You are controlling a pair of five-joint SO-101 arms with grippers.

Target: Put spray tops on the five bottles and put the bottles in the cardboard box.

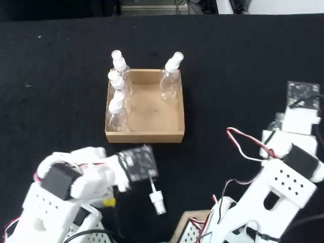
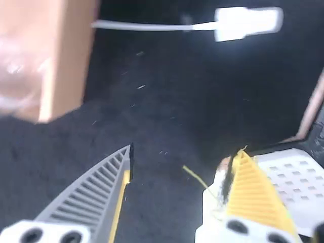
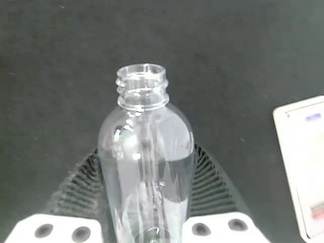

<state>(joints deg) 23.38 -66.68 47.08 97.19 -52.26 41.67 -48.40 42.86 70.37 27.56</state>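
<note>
On the mat [image 1: 228, 76] in front of the cardboard box [image 1: 144, 135], I am hovering the left gripper [image 2: 185, 149], fingers apart, by the loose spray top [image 1: 157, 200], while the right gripper [image 3: 147, 152] is clamping the uncapped bottle [image 3: 144, 126], ready for capping.

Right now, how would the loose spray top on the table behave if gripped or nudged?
The spray top is small plastic, so probably light. Its thin dip tube looks likely to bend, so the head seems the firmer hold. Lying on its side, it may roll or pivot if nudged.
</note>
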